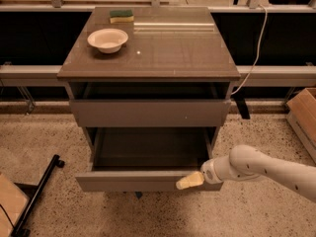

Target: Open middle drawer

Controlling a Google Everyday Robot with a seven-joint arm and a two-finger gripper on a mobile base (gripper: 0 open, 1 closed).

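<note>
Single-arm scene. The gripper (190,180), cream-tipped on a white arm (266,169) reaching in from the right, rests against the right end of the front panel of the middle drawer (133,180); whether its jaws are apart or together cannot be told. This drawer stands pulled out, its dark shallow tray exposed just above and left of the gripper. Directly above is the taller upper drawer front (148,112), and above that the cabinet top (168,53), which carries a white bowl (107,39) and a green-and-yellow sponge (121,16), both up and left of the gripper. A white cable (256,48) hangs above it, a cardboard box (302,113) lies to its upper right, and a black stand leg (37,196) lies far left on the speckled floor (163,216).
</note>
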